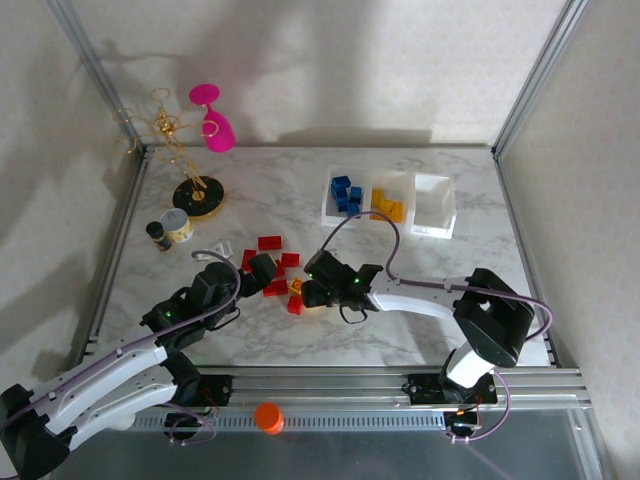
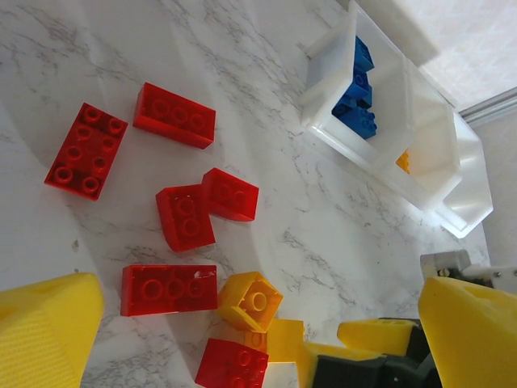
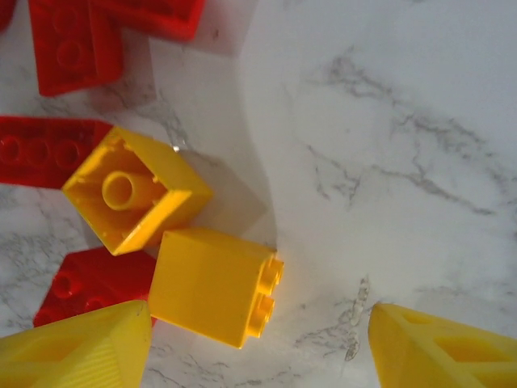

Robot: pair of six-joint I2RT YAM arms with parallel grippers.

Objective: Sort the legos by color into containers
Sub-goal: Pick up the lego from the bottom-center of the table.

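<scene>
The work surface is a white marbled table [image 1: 450,290] inside an aluminium frame with pale walls. The 3 joined trays [image 1: 437,228] stand at its far right. The left tray holds blue bricks [image 1: 346,193] and the middle tray holds yellow bricks [image 1: 388,205]. A pink goblet [image 1: 213,115] and a tin [image 1: 176,225] sit at the far left, well apart from the trays.

Loose red bricks [image 1: 270,243] lie near the table centre, where both arms reach in. In the left wrist view I count 6 of them, all on the marble.

The right gripper [image 3: 258,356] hangs low over the table with its jaws apart, gripping nothing. The tipped brick [image 3: 214,283], yellow, lies on its side between the fingers, with its studs pointing toward the right of the right wrist view. It sits just beside the finger [image 3: 81,347] at the lower left, and I cannot tell whether they touch. The upturned brick [image 3: 129,190], also yellow, lies hollow face up against the tipped brick's corner, with red bricks bordering it.

The left gripper [image 2: 258,339] sits above the red cluster with its jaws wide apart, holding nothing.
</scene>
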